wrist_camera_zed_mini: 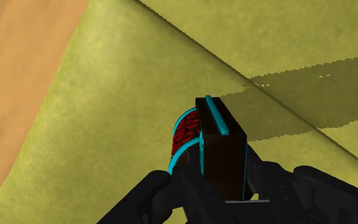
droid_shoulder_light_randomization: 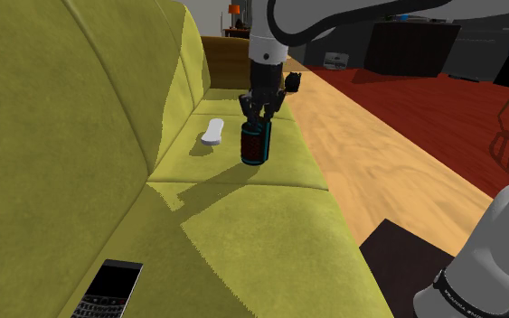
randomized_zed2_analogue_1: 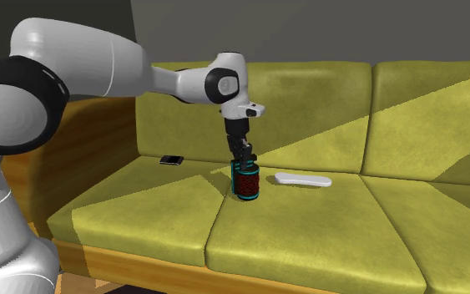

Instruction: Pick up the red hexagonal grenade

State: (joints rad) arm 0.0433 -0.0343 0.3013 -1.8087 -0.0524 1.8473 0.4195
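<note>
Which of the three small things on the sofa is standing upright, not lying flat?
The red and cyan grenade in the gripper; the white oblong object and the black phone lie flat.

Olive-yellow sofa [droid_shoulder_light_randomization: 243, 239] runs long, and a slim white remote-like piece [droid_shoulder_light_randomization: 212, 132] lies flat on its seat. A black keypad phone [droid_shoulder_light_randomization: 108, 289] sits well apart on another cushion. Alongside: pale wooden floor [droid_shoulder_light_randomization: 370, 154], then red rug [droid_shoulder_light_randomization: 442, 108].

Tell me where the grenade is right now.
The grenade stands on the sofa, on its middle seat cushion, clasped by the gripper; a white remote lies just to its left in the shoulder view.
</note>
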